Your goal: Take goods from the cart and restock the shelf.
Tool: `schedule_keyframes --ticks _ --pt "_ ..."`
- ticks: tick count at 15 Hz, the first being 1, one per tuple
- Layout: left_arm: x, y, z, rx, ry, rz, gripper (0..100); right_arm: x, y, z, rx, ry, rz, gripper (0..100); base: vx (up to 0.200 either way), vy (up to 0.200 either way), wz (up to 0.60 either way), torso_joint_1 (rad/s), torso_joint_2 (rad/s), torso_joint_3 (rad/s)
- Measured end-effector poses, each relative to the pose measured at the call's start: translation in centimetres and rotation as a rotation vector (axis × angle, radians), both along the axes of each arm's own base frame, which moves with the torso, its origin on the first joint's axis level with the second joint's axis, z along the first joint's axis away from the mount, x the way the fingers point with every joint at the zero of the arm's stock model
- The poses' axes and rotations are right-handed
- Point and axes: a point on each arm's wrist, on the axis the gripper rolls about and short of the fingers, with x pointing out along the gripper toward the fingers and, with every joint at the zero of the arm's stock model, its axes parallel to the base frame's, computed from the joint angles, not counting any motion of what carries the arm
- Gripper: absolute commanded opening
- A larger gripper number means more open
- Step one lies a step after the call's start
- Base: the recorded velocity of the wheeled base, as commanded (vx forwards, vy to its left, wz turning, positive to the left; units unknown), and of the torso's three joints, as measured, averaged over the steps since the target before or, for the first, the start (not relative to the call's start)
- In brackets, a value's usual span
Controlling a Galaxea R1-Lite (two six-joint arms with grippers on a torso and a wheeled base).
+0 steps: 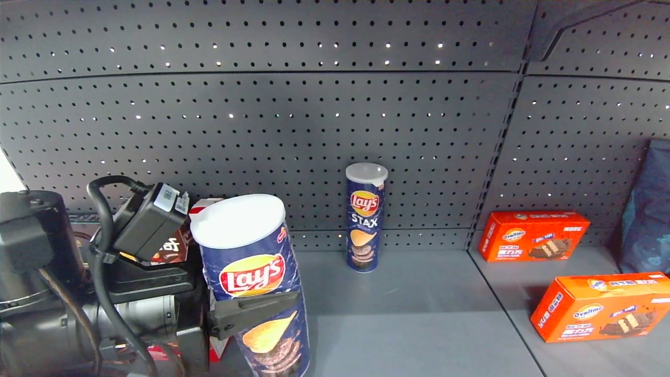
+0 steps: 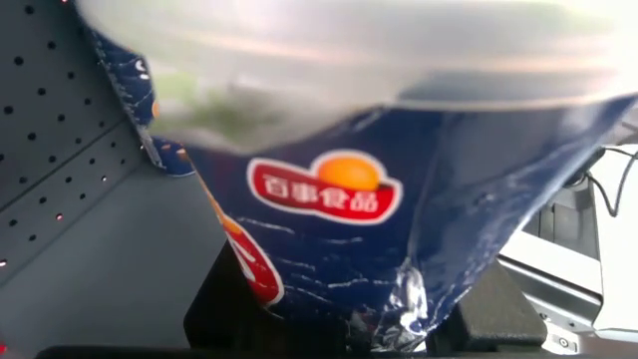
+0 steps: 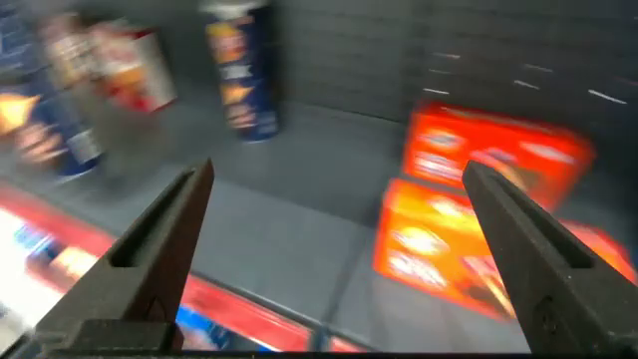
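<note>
Blue chips can (image 1: pixel 251 272) stands upright at the lower left of the head view, pinched by the left gripper (image 1: pixel 256 309). The right gripper (image 3: pixel 337 172) is spread wide above the grey shelf (image 1: pixel 408 319). Farther back, a second can (image 1: pixel 365 217) stands at centre against the pegboard (image 1: pixel 261 131), with orange boxes (image 1: pixel 602 306) at right.

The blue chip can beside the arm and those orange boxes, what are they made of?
Chip can: probably a cardboard tube in glossy printed film, since the skin creases and glints in the left wrist view. Its lid looks like cloudy plastic. Orange boxes: likely coated cardboard, with sharp folded edges and a slight sheen.
</note>
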Motion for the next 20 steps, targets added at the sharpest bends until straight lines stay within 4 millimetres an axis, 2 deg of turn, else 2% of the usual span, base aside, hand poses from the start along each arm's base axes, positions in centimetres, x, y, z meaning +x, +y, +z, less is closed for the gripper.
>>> schedule_keyframes --ticks 7,14,17,20 --pt "0.0 0.1 -0.3 0.004 0.011 0.003 0 7.4 3.1 0.1 -0.048 0.162 0.216 100 0.000 0.000 0.00 0.000 0.00 0.000" --pt "0.3 -0.4 -0.1 0.001 0.007 -0.011 0 14.9 8.0 1.4 -0.090 0.145 0.337 100 0.000 0.000 0.00 0.000 0.00 0.000" --pt "0.4 -0.5 -0.2 0.003 0.010 -0.016 0 18.6 10.2 1.2 -0.099 0.113 0.424 100 0.000 0.000 0.00 0.000 0.00 0.000" --pt "0.6 -0.6 0.0 0.000 0.007 -0.018 0 21.3 11.8 0.2 -0.081 0.078 0.510 100 0.000 0.000 0.00 0.000 0.00 0.000"
